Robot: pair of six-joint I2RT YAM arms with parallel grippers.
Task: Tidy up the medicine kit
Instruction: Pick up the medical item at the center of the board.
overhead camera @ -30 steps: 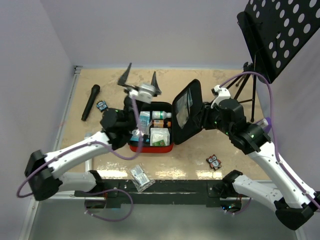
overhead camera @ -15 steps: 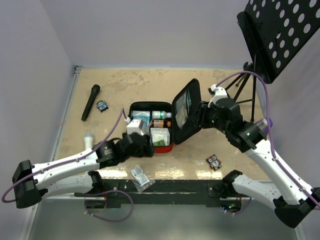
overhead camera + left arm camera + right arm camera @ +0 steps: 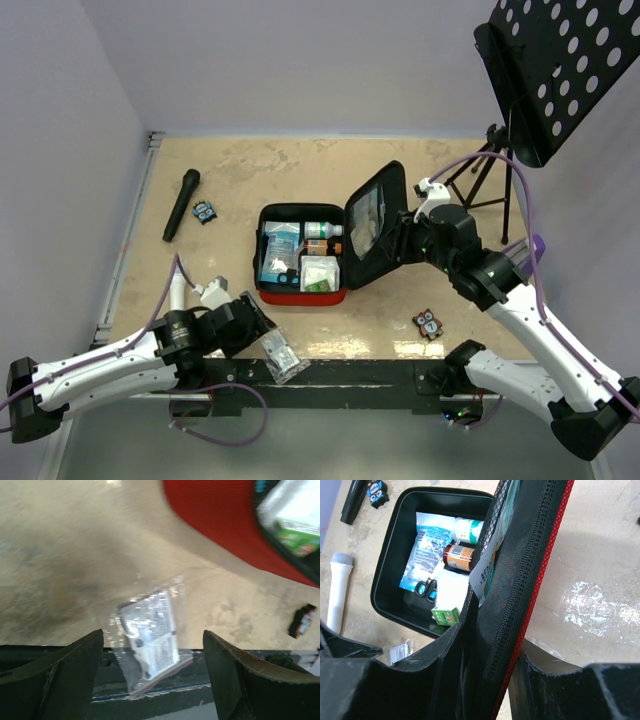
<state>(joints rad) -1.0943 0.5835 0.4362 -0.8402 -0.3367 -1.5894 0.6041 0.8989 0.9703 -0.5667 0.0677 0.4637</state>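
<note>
While the kit (image 3: 300, 298) lies open in the middle of the worktop (image 3: 250, 170), its lid (image 3: 372, 222) stands nearly upright on the right side. We see the right tool (image 3: 400, 238) closed on that lid's edge. In the right wrist view its fingers (image 3: 437, 672) clamp the black mesh and red rim from both sides.

Inside the black tray we make out a blue pack (image 3: 422, 555), two bottles (image 3: 460, 557), small scissors (image 3: 426, 587) and a green box (image 3: 445, 615).

The left tool (image 3: 262, 325) is low at the near edge, in front of the kit's near-left corner and apart from it. Its fingers are spread wide and hold nothing. Between them, in the left wrist view, lies a clear packet (image 3: 147, 640) at the worktop's edge, touching neither finger, with the kit's red wall up to the right.

A white tube (image 3: 178, 290) lies left of the kit. A microphone (image 3: 181, 204) lies far left.
</note>
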